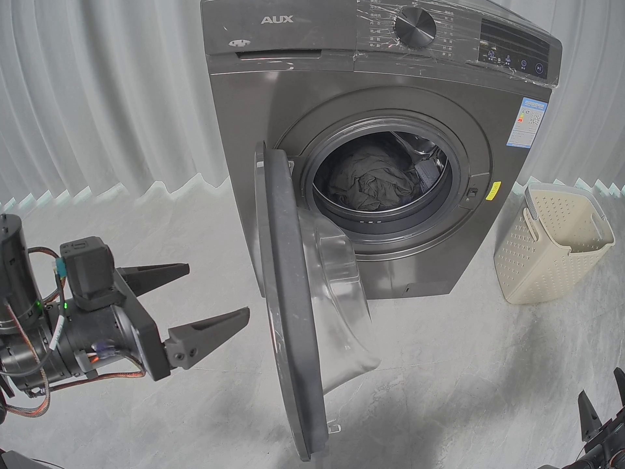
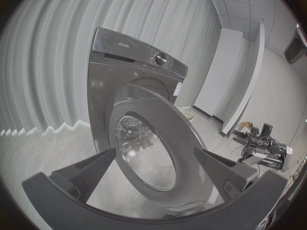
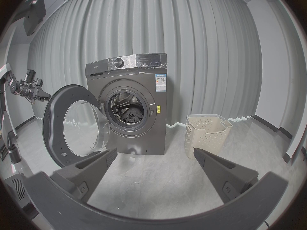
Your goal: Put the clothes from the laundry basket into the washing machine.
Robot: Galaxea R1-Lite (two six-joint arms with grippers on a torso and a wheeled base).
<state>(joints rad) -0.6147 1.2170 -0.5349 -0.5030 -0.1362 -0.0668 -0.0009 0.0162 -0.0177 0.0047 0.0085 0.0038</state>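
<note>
My left end effector (image 1: 218,289), fingers spread apart, is near the open door (image 1: 286,294). Right end effector (image 3: 154,150) is also spread, down low. Beyond the door, dark clothes (image 1: 371,177) sit inside the washing machine (image 1: 260,99), well apart from both. The laundry basket (image 1: 553,249) is beside it on the floor.

Pale pleated curtains (image 1: 97,79) hang behind a grey marbled floor (image 1: 456,372).

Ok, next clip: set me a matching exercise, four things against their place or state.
1 round grey washing-machine door
2 dark crumpled clothes
3 cream perforated plastic laundry basket
4 left tool

A inside the drum
B open, gripping nothing
C swung outward on its hinge
D on the floor beside the machine

Pairs: 1-C, 2-A, 3-D, 4-B
</note>
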